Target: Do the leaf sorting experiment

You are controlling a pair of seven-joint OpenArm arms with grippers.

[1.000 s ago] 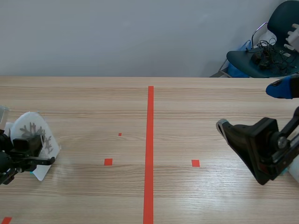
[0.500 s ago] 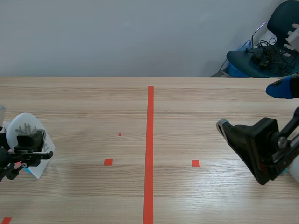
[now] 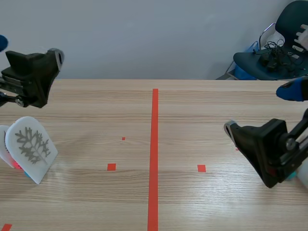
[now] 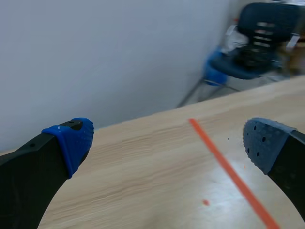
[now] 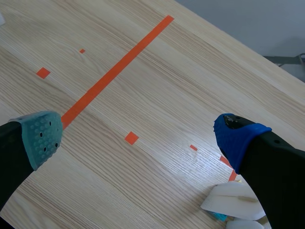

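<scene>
The left gripper (image 4: 167, 138) and right gripper (image 5: 138, 129) both gape empty. One leaf card (image 3: 32, 148) shows whole; a second card (image 3: 2, 144) behind it is half-hidden.

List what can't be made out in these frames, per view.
- Scene view: a second white card sits behind the leaf card. The picture's edge cuts it off and its print is hidden.
- Scene view: a white thing is mostly behind the right arm and cut off by the edge.
- Right wrist view: white cards lie partly under a finger of the right gripper; no prints show.
- Left wrist view: the left gripper faces away from the cards, and the chair is blurred.
</scene>
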